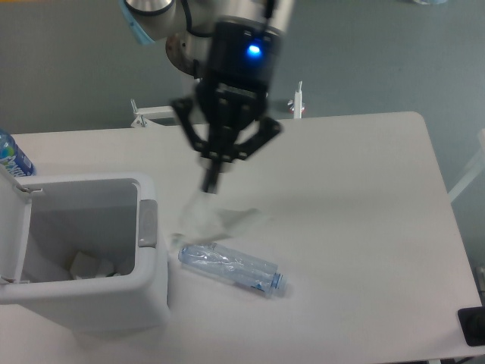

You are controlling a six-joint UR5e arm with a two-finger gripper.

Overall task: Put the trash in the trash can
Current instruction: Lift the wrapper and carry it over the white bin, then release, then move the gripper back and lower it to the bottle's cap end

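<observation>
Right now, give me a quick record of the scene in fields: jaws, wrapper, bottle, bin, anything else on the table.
gripper: jaws shut on the wrapper
wrapper: white, blurred, hanging above the table, between bin and bottle
crushed bottle: lying on the table, right of the bin
trash can: lid open, pale scraps inside
blue-labelled bottle: at the left edge, behind the bin

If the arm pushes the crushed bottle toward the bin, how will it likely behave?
The crushed bottle looks empty, so probably light and easily shoved. Its dented clear walls suggest it would flex if squeezed. Flattened and lying on its side, it may slide or wobble rather than roll cleanly.
</observation>
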